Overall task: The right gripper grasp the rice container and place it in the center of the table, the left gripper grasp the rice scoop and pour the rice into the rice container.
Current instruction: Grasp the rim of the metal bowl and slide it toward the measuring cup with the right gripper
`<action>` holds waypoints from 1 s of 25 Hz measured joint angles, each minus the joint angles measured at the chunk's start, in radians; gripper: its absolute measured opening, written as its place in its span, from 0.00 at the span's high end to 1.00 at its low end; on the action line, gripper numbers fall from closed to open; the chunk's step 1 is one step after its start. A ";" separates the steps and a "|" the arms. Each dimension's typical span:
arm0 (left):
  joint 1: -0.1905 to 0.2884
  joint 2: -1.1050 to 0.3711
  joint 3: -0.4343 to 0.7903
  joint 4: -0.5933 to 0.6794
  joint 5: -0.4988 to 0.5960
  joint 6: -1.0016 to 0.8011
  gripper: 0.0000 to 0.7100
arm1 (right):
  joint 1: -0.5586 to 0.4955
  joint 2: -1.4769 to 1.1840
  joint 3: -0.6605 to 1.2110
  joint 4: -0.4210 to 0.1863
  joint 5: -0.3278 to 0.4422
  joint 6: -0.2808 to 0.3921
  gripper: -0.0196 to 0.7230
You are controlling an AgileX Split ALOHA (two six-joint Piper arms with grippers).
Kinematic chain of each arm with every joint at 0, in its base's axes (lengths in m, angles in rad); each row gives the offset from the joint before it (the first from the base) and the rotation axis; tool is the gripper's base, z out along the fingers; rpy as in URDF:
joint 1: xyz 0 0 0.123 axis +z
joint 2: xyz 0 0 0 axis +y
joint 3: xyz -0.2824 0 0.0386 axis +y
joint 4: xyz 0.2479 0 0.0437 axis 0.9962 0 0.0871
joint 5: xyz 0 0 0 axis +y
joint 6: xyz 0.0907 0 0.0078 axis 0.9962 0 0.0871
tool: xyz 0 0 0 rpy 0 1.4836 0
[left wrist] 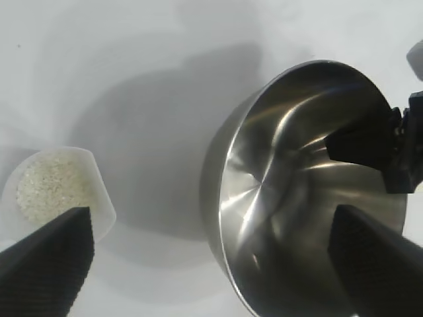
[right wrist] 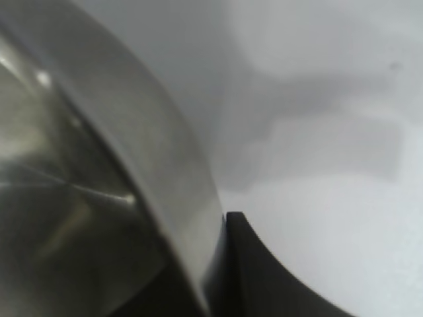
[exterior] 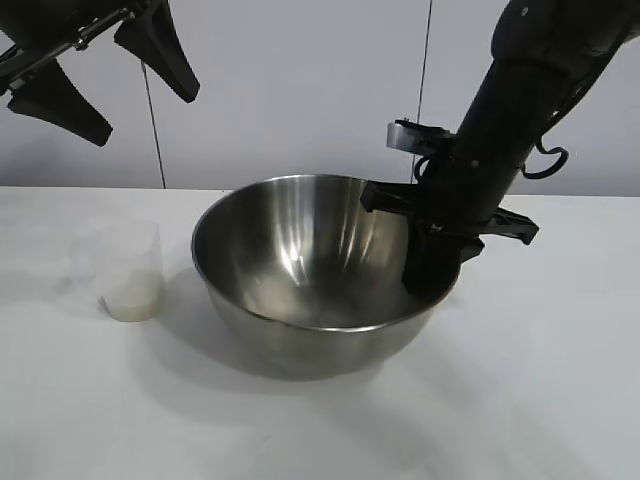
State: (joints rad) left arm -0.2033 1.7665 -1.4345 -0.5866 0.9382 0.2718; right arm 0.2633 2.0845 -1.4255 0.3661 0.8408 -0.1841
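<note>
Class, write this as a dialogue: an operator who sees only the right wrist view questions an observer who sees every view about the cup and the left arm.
Operator: I see only the bowl and its rim. Where is the cup?
Observer: The cup stands beside the bowl, apart from it, with rice in its bottom.
Operator: And the left gripper?
Observer: The left gripper hangs open in the air on the cup's side, holding nothing.

A robotics lab bench, not a kitchen: a plain white table (exterior: 540, 400) against bare pale wall panels (exterior: 300, 90) with dark seams. Below the jaws of two black robot arms sit only a steel bowl (exterior: 300, 290) and a plastic cup (exterior: 132, 270).
</note>
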 joint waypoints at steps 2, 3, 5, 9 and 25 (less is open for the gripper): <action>0.000 0.000 0.000 0.000 0.000 0.000 0.02 | 0.000 0.007 0.000 0.002 -0.015 0.001 0.96; 0.000 0.000 0.000 0.000 0.000 0.000 0.02 | 0.000 0.010 0.000 0.003 -0.022 0.001 0.96; 0.000 0.000 0.000 0.000 0.000 0.000 0.02 | 0.000 0.010 0.000 0.003 -0.032 0.001 0.96; 0.000 0.000 0.000 0.000 -0.015 0.000 0.02 | 0.000 0.013 0.000 0.002 -0.046 0.001 0.96; 0.000 0.000 0.000 0.000 -0.019 0.000 0.02 | 0.001 0.031 -0.001 0.020 -0.026 0.007 0.36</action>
State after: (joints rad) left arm -0.2033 1.7665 -1.4345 -0.5866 0.9192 0.2718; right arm 0.2641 2.1152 -1.4264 0.3864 0.8151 -0.1767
